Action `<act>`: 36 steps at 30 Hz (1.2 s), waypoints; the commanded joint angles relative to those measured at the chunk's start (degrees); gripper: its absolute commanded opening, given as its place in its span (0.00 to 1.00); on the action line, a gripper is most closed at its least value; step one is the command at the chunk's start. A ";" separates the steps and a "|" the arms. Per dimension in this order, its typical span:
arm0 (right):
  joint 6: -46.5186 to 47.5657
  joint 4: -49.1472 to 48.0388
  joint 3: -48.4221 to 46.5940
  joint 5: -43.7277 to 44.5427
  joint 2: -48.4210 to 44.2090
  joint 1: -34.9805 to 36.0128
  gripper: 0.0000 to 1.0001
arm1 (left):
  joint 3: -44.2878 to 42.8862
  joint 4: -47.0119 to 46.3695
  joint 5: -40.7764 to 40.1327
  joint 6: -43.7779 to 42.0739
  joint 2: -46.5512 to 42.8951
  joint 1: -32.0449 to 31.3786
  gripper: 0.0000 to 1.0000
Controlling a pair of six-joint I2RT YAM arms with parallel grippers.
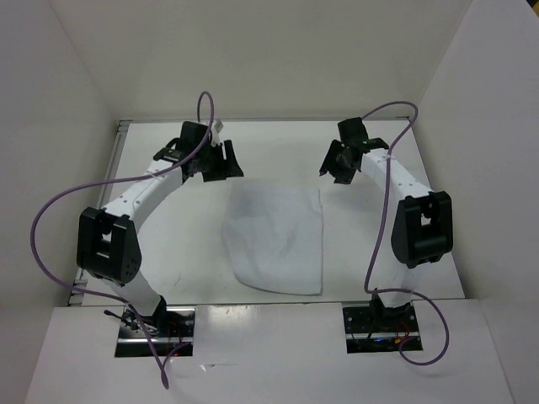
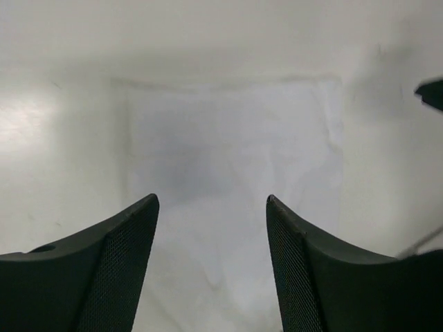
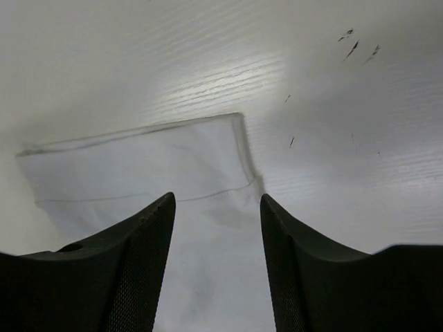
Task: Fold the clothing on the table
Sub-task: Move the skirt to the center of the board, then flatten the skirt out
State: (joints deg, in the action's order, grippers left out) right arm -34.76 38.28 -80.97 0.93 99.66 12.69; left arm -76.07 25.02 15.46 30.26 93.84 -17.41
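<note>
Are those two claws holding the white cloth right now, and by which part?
Nothing is held. The left gripper and right gripper both stand open near the clothing, which lies on the table.

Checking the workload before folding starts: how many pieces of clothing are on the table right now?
1. The clothing lies spread near the middle of the table; no other garment shows.

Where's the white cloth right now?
In the top view, the clothing lies flat in the middle of the table, just below and between the left claw and right claw.
</note>
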 commanded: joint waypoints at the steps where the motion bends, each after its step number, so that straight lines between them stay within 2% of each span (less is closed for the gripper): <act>1: 6.80 -3.91 1.60 -5.31 3.87 -2.84 0.58 | -2.75 -0.75 -8.24 -3.62 6.25 2.37 0.71; 3: 7.69 -4.61 0.47 -8.04 6.24 -3.98 0.58 | -2.76 -3.38 -9.92 -6.17 9.23 2.38 0.71; 7: 10.50 -5.15 -0.59 -12.17 9.41 -7.15 0.58 | -3.47 -7.08 -9.93 -9.69 12.50 2.99 0.65; 13: 11.56 -5.68 1.25 -14.02 11.17 -7.68 0.58 | -7.24 -7.27 -5.55 -12.41 17.95 3.52 0.60; 18: 11.56 -6.73 3.00 -16.30 11.78 -7.68 0.57 | -7.25 -8.32 -3.16 -12.42 21.37 3.52 0.59; 23: 12.09 -7.26 3.01 -18.32 12.84 -7.68 0.57 | -7.25 -8.93 -0.88 -11.89 24.63 3.52 0.49; 30: 12.09 -9.71 3.54 -21.93 13.89 -7.68 0.57 | -6.11 -11.57 0.00 -8.99 26.48 3.52 0.46; 35: 12.09 -10.42 3.54 -25.09 15.04 -7.68 0.56 | -5.58 -14.12 3.60 -7.06 28.06 4.04 0.31; 36: 12.09 -10.42 3.54 -25.10 15.65 -7.68 0.56 | -5.58 -14.12 3.61 -7.06 28.58 4.05 0.24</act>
State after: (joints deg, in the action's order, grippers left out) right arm -23.62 30.39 -77.93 -21.63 114.17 4.73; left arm -82.17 12.27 16.56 22.44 119.90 -13.85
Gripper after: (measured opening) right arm 0.561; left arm 0.272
